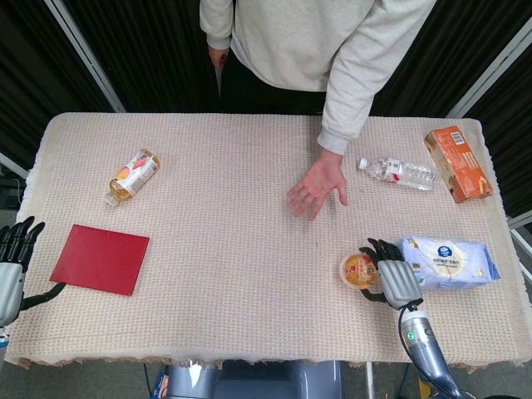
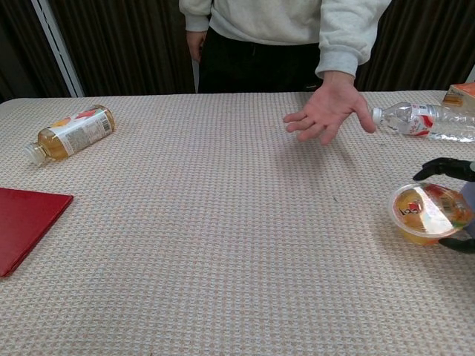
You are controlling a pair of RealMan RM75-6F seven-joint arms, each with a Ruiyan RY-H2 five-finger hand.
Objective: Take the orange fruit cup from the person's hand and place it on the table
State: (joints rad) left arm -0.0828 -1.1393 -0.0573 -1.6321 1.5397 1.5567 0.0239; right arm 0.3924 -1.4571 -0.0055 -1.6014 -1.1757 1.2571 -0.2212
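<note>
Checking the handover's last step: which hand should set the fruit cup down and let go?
The right hand: it already holds the orange fruit cup low at the table's right side. The left hand hangs off the far left edge, holding nothing.
</note>
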